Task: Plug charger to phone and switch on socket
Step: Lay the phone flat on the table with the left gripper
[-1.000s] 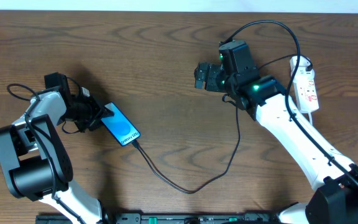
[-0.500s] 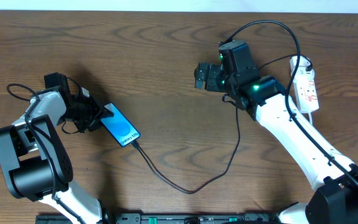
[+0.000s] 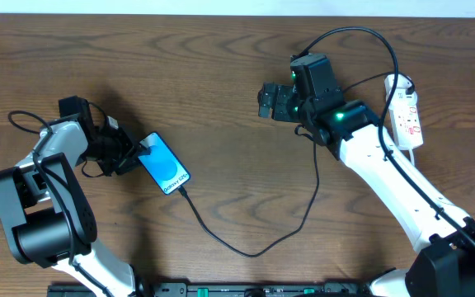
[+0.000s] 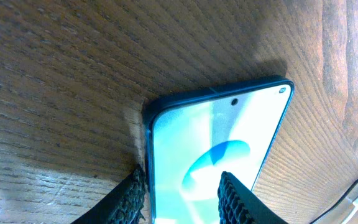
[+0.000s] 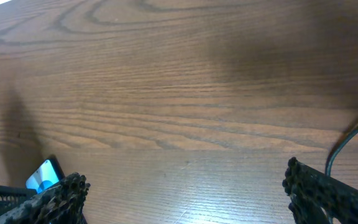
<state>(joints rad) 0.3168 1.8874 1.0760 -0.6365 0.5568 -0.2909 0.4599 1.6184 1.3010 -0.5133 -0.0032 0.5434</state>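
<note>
The phone [image 3: 165,165] lies at the left of the table, blue screen up. The charger [image 3: 254,252], a thin black cable, meets the phone's lower end and loops right and up toward the socket [image 3: 407,111], a white power strip at the far right. My left gripper [image 3: 132,152] is part open around the phone's upper-left end. In the left wrist view its fingers [image 4: 185,199] are loose around the phone [image 4: 229,137], one at the edge and one over the screen. My right gripper [image 3: 269,101] is open and empty above bare table, fingers wide apart [image 5: 188,199].
The table is dark wood. The right arm's own cable arcs over it near the table's back edge [image 3: 361,33]. The phone [image 5: 42,174] and a piece of cable [image 5: 347,143] show small in the right wrist view.
The phone has shifted slightly right and its screen now shows wider and flatter. The right arm has not moved.
</note>
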